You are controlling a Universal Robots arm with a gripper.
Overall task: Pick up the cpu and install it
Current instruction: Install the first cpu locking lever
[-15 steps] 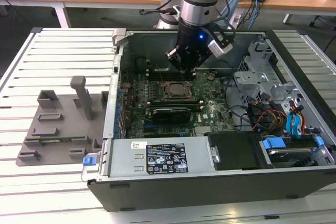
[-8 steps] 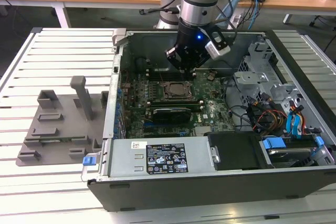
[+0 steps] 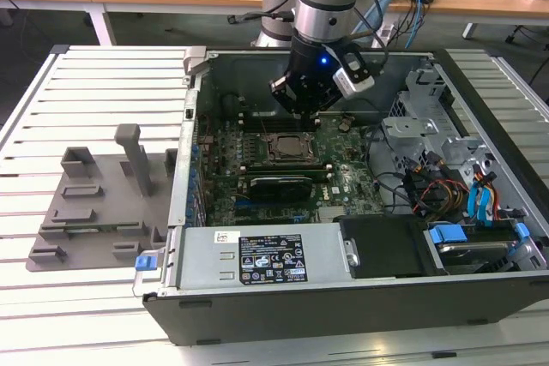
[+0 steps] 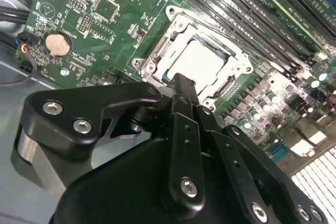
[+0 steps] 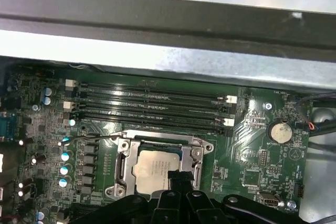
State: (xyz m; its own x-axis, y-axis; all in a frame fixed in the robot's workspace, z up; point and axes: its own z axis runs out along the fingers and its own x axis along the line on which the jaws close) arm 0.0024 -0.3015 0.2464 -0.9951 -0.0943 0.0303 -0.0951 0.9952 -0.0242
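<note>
Hovering w/ gripper (image 4: 181, 85) fingers pressed together, holding nothing, just above cpu (image 5: 156, 167) seated in socket frame (image 5: 124, 157) below.

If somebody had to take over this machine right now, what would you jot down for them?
Gripper: inside the open computer case, poised just above the motherboard; its fingers are shut, holding nothing.
The cpu: lying in the socket frame, silvery top plate up, seen in both wrist views; the gripper's tip is at its edge.
Done: the cpu has been carried to the socket.
Left: whether it is fully seated cannot be judged.
The grey fixture tray sits on the table at the exterior view's left.
</note>
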